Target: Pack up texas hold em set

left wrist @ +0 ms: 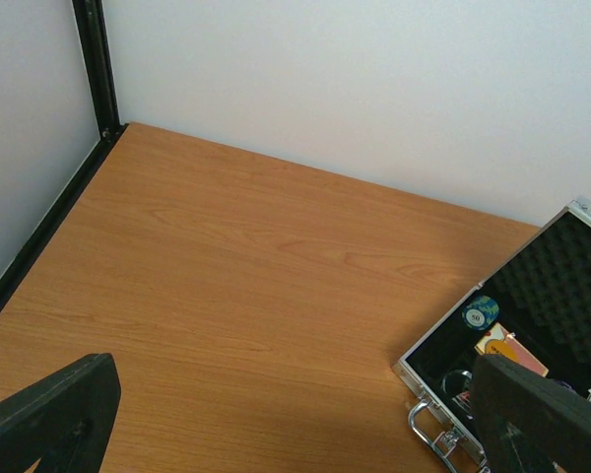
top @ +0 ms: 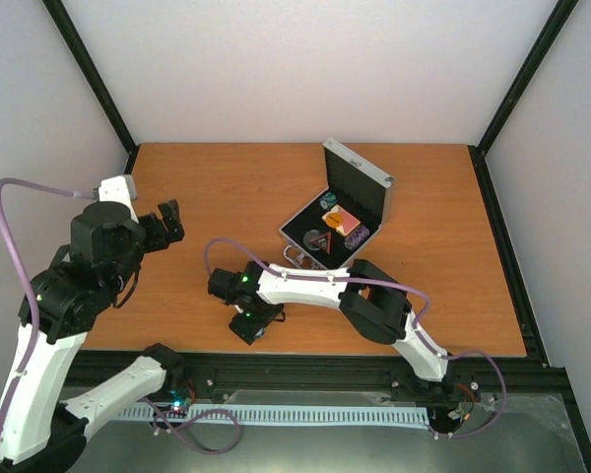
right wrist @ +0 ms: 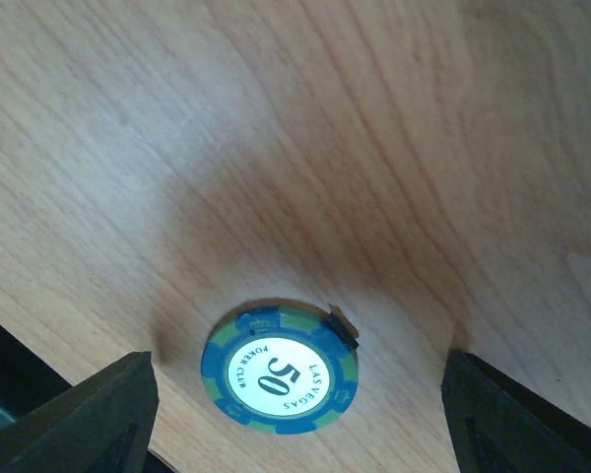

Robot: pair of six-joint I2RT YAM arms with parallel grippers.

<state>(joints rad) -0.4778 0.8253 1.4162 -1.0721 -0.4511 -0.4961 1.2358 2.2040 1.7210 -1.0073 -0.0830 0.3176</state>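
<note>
The poker chip (right wrist: 279, 379) (marked 50, blue-green rim) lies flat on the table (right wrist: 276, 118) near its front edge, between the spread, empty fingers of the right gripper (right wrist: 295, 409). It looks light, stiff, thin and probably slippery: pinch across its rim. The open case (top: 360, 187) sits well apart, nothing between. The left gripper (top: 167, 222) hangs wide open, empty.
</note>
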